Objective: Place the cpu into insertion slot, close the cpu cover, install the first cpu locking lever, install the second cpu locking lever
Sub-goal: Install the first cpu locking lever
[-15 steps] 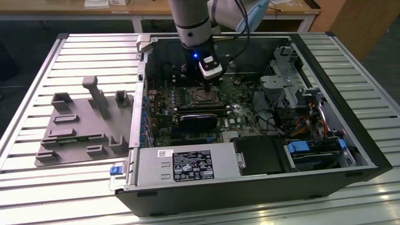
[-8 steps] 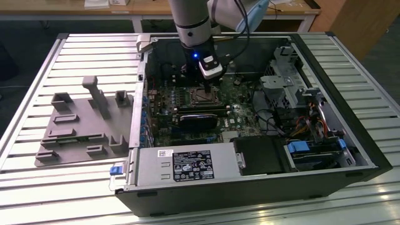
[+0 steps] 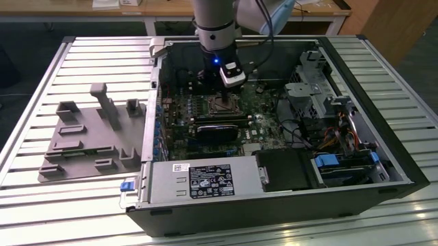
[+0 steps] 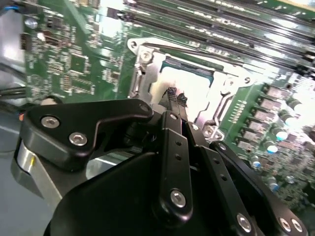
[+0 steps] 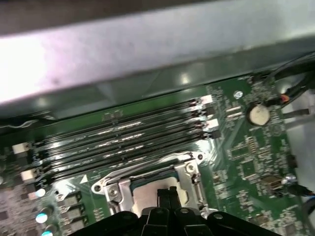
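End effector [image 4: 173,101] poised directly over the insertion slot [image 3: 222,104], fingertips [image 4: 172,93] drawn together, grasping nothing discernible. Cpu [image 4: 184,86] already seated flat in the slot, just beyond the tips, toward 12 o'clock in the second wrist view; cpu cover [image 4: 147,73] framing it.

One open black computer tower case [image 3: 356,179] on one ribbed metal tabletop [image 3: 41,77]; one green circuit board [image 3: 179,146]; one square metal-rimmed insertion slot [image 3: 222,105]; four long black memory slots [image 5: 123,137]; one grey moulded fixture tray [image 3: 75,148]; one robot arm [image 3: 215,31].
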Controlling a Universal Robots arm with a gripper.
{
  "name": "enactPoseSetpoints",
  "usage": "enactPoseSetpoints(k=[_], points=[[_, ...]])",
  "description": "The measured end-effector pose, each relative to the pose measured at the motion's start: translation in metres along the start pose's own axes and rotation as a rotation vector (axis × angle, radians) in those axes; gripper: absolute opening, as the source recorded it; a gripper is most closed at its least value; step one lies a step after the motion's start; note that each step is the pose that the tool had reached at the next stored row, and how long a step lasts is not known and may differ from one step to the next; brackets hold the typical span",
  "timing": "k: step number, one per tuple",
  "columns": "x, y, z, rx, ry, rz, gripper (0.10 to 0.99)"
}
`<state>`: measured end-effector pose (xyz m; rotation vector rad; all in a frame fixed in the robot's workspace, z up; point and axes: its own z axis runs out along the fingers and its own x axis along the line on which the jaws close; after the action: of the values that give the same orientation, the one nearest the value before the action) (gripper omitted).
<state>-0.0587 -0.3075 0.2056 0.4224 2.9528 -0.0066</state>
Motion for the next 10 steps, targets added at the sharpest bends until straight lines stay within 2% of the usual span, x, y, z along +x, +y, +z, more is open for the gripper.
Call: enactPoseSetpoints(k=[2,6,8,10], points=[[-0.0018,-0.0002,0.0007,0.007,0.0241,-0.001,0.102],[-0.0055,-0.0027,0.0016,0.016,0.0552,-0.002,0.102],[-0.0073,-0.0045,0.0020,0.018,0.0636,-0.002,0.102],[-0.0078,-0.0053,0.0021,0.018,0.0641,-0.002,0.102]])
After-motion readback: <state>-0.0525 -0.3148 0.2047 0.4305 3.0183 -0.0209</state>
